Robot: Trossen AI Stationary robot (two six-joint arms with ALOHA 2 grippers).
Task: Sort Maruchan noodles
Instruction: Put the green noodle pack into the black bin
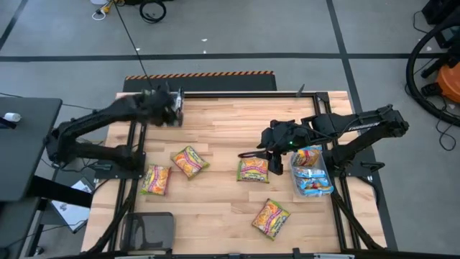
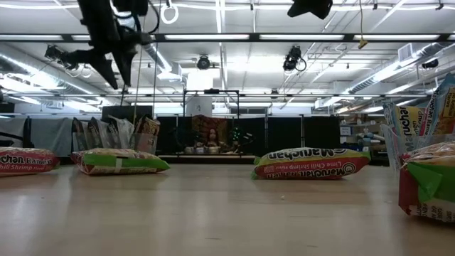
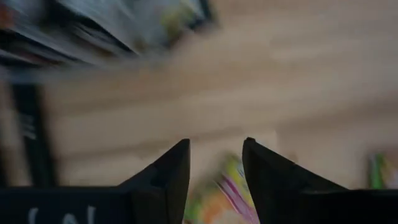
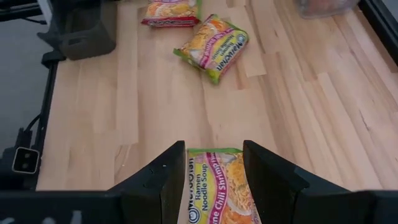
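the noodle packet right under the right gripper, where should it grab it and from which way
Come straight down on the noodle packet: it lies flat on the table, clear of its neighbours. Close the right gripper across its narrow width, near the end showing between the open fingers in the wrist view.

Table (image 1: pixel 215 122): pale wooden planks, dark metal frame along its edges. Floor (image 1: pixel 251 36): grey, crossed by dark lines; black-and-orange hazard strip (image 1: pixel 200 74) at the table's far edge. Ceiling: long rows of strip lights (image 2: pixel 306 36), exposed ducts. Far wall: dark partitions (image 2: pixel 284 135), a black frame stand (image 2: pixel 213 121) holding small items. Dark side table (image 1: pixel 25 144) to one side.
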